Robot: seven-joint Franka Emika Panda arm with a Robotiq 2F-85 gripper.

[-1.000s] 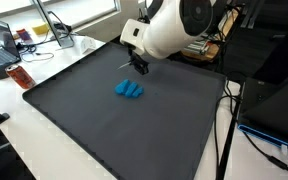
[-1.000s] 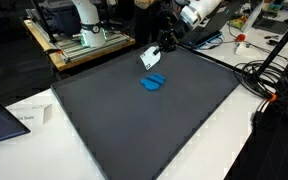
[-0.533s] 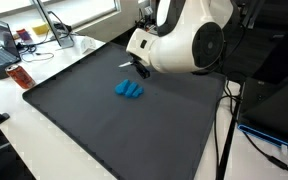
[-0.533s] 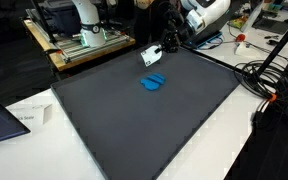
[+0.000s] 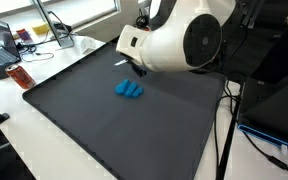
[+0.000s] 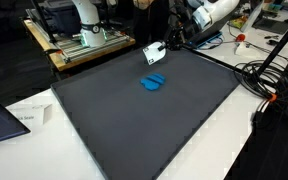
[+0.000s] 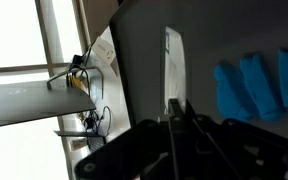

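I'm working in a robotics lab, by the look of it. Another robot arm (image 6: 84,22) stands on a bench (image 6: 59,52). A laptop (image 5: 3,40) sits on a desk, and cables (image 6: 256,72) trail about.

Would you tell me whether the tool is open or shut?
Shut: the tool shows its fingers together in the wrist view, a thin white piece between them; the blue lump lies apart.
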